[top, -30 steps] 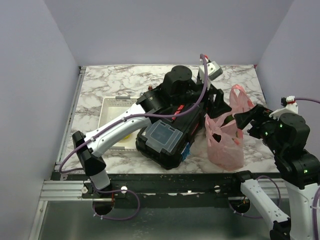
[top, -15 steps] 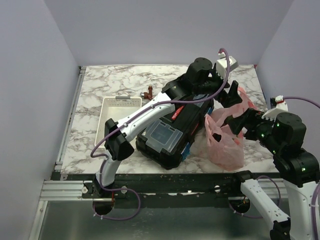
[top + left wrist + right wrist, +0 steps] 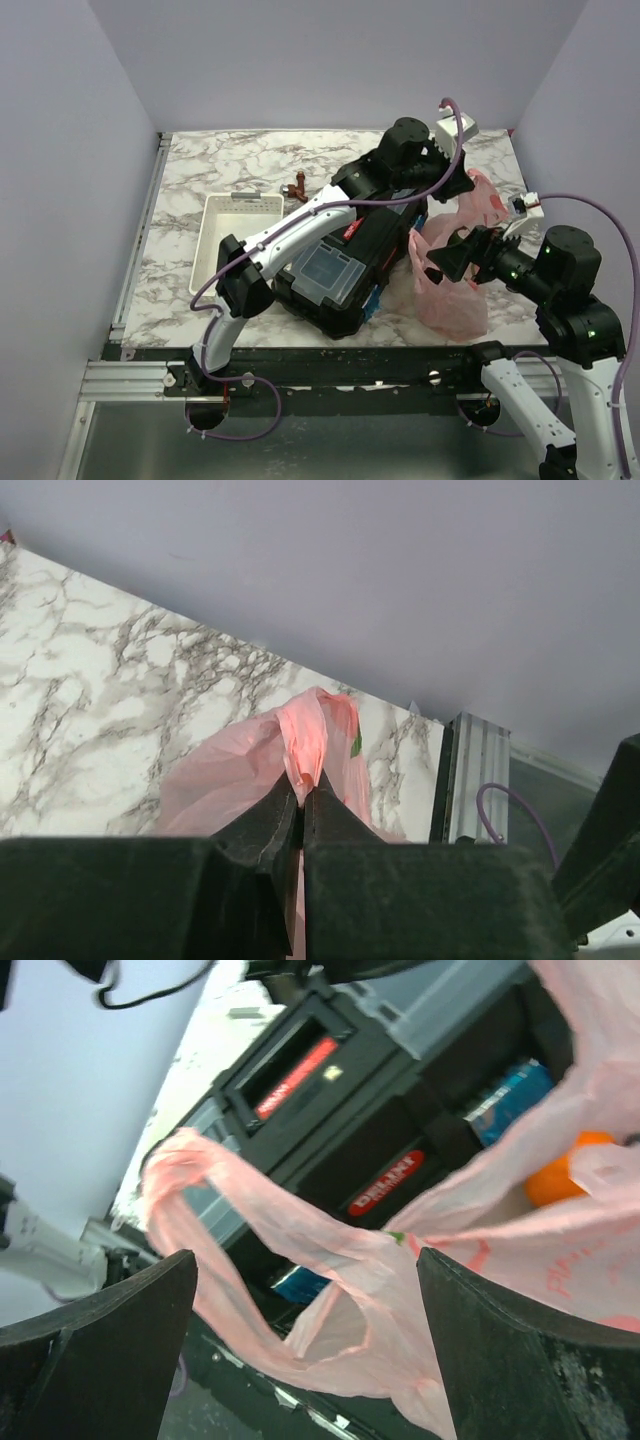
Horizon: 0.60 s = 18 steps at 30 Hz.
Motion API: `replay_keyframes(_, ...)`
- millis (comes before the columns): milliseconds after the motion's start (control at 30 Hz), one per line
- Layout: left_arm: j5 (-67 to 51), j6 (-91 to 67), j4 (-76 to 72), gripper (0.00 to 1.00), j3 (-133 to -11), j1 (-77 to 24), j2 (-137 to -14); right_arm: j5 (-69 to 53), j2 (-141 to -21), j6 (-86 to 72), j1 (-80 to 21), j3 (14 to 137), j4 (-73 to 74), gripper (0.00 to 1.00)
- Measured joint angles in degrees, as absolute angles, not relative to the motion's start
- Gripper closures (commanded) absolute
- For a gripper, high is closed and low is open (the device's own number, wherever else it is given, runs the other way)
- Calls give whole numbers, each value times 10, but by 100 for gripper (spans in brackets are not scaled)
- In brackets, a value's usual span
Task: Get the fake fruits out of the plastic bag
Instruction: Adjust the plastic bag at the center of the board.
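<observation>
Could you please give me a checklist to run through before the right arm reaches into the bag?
1. Left gripper shut on far handle of bag: ok.
2. Right gripper open: ok.
3. Orange visible inside bag: ok.
4. Rest of bag's contents seen: cannot tell.
5. Near handle out of right gripper's way: not ok, it loops in front of the open jaws.

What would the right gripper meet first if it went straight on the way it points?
Most likely the plastic bag: its pink handle loop hangs ahead between the right gripper's open fingers. The black toolbox sits behind it, though depth is unclear.
</observation>
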<state>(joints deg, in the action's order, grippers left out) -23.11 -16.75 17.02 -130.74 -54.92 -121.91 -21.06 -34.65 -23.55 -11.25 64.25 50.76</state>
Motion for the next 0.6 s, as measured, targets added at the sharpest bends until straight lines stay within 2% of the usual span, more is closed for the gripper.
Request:
replay_keyframes(133,-209,-172,173,100,-1278,-548,-1193,-279,-350,-227,-112,641,463,0)
replay_keyframes(267,-189,-190,187,100,-1263,-547,-1167,-337,-371,-224,-112,640,413,0)
replay_keyframes(600,-171,-245,214,100,-1267,-547,-1148,-350,-440,-196,-113,623,392,0)
